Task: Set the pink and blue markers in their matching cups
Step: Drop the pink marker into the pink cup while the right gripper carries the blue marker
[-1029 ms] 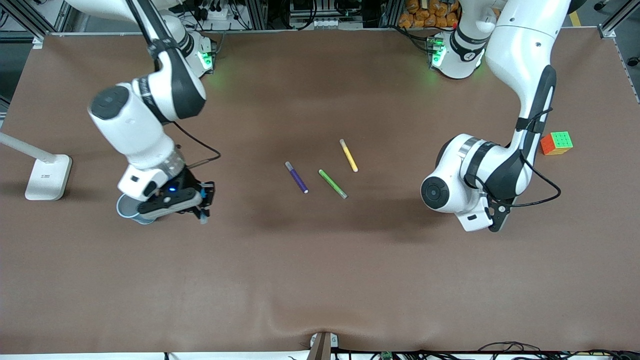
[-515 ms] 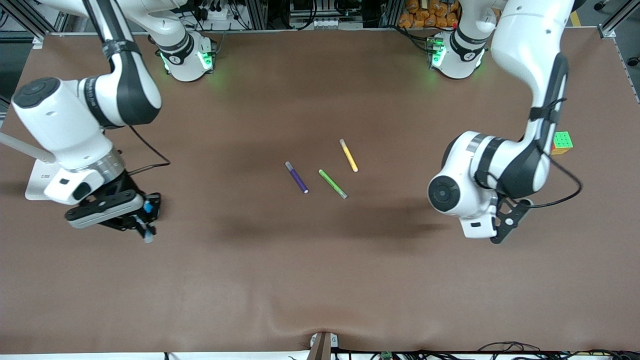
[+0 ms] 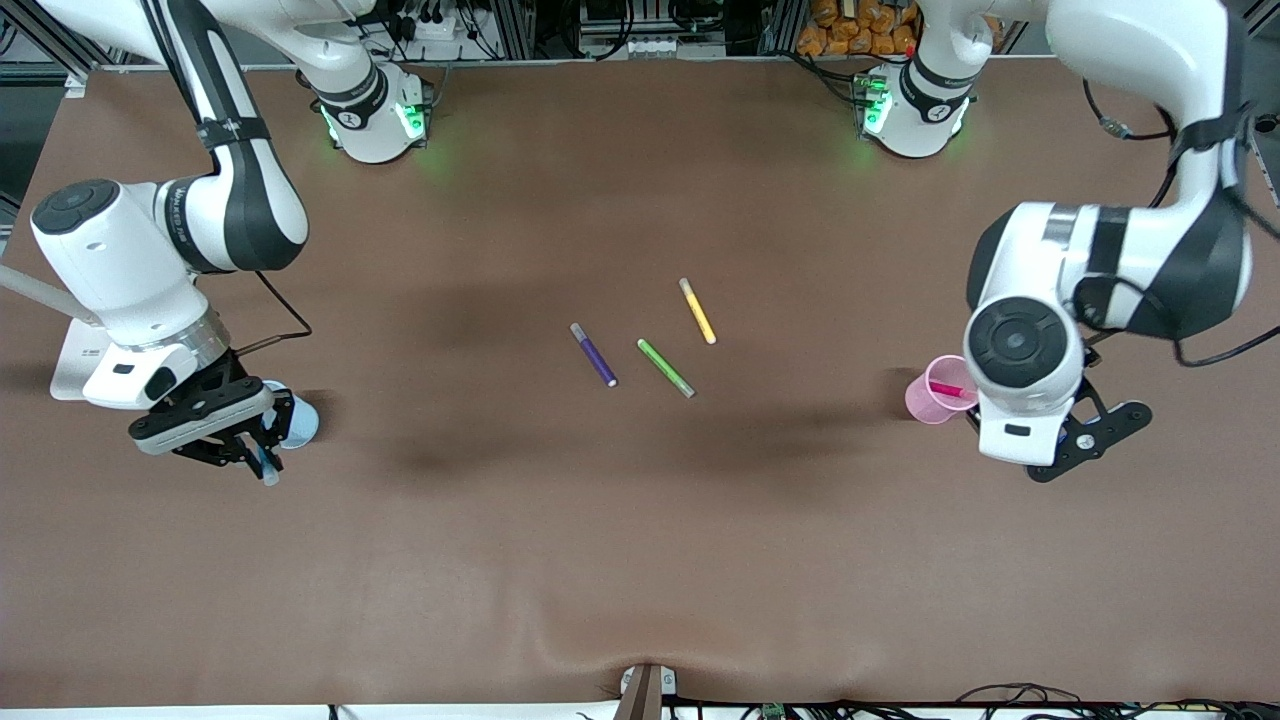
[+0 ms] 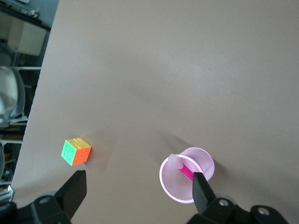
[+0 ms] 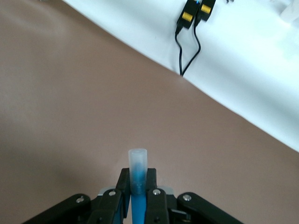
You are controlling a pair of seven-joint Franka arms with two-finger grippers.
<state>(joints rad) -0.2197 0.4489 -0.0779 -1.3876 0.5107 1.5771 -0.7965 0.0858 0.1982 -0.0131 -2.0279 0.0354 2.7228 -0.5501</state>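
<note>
My right gripper [image 3: 262, 447] is shut on the blue marker [image 5: 138, 173], which shows blue below its pale clear cap. It hangs over the table just beside the pale blue cup [image 3: 298, 424], which the hand partly hides. The blue marker's tip [image 3: 268, 476] pokes out below the fingers. The pale pink cup [image 3: 935, 392] stands toward the left arm's end of the table with the pink marker [image 3: 952, 390] inside it. My left gripper [image 3: 1078, 443] is open and empty above the table beside that cup. In the left wrist view its fingers [image 4: 200, 189] straddle bare table next to the pink cup [image 4: 198, 156] and pink marker [image 4: 185, 169].
A purple marker [image 3: 594, 355], a green marker [image 3: 666, 368] and a yellow marker [image 3: 697, 311] lie mid-table. A white lamp base [image 3: 88, 362] stands by the right arm. A colour cube [image 4: 76, 151] lies near the pink cup.
My left arm has swung up and toward its end of the table, uncovering the pink cup with the pink marker in it. My right gripper has shifted sideways, and the blue cup now shows beside it.
</note>
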